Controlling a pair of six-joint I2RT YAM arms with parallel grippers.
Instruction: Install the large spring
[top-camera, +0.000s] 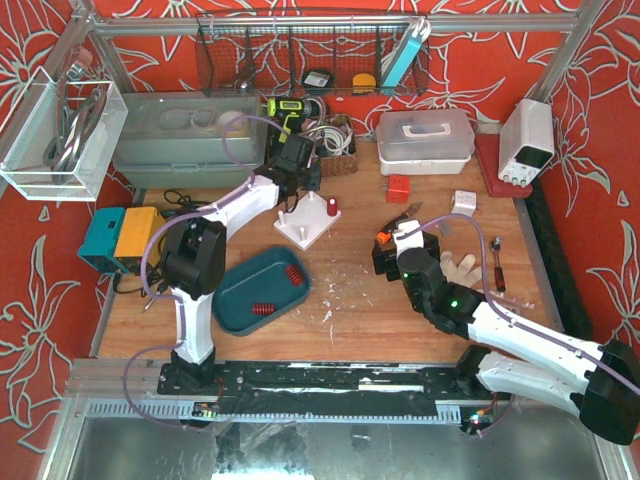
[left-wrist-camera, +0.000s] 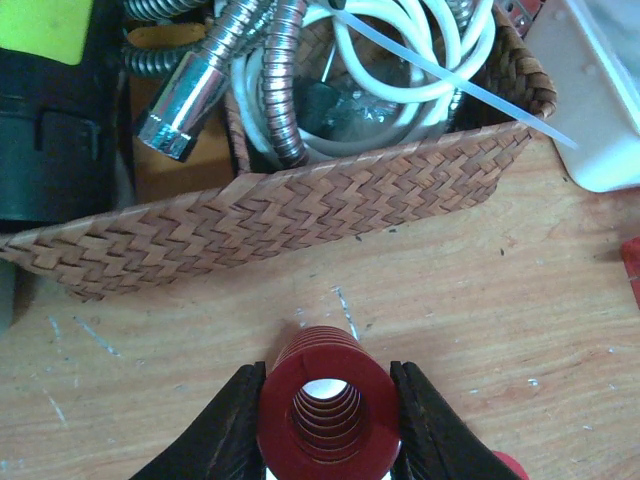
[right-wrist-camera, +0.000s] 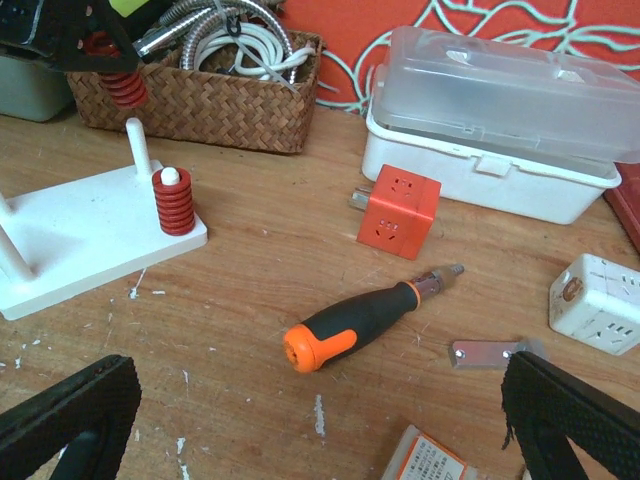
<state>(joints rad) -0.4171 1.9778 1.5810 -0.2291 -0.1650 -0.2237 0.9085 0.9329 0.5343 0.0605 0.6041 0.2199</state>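
My left gripper (left-wrist-camera: 330, 405) is shut on the large red spring (left-wrist-camera: 330, 400), which I look down through end-on, with white showing through its bore. In the right wrist view the spring (right-wrist-camera: 121, 86) hangs upright from that gripper (right-wrist-camera: 95, 45), just above and left of a bare white peg (right-wrist-camera: 135, 148) on the white peg base (right-wrist-camera: 80, 235). A similar red spring (right-wrist-camera: 173, 202) sits on another peg. In the top view the left gripper (top-camera: 296, 168) is over the base's (top-camera: 310, 228) far edge. My right gripper (right-wrist-camera: 320, 440) is open and empty, well above the table (top-camera: 402, 245).
A wicker basket (left-wrist-camera: 300, 210) of hoses and cables stands just behind the peg base. An orange-black screwdriver (right-wrist-camera: 365, 320), an orange socket cube (right-wrist-camera: 400, 210), a metal plate (right-wrist-camera: 485, 352) and a white plastic box (right-wrist-camera: 500, 130) lie ahead of the right gripper. A teal tray (top-camera: 240, 300) holds small red springs.
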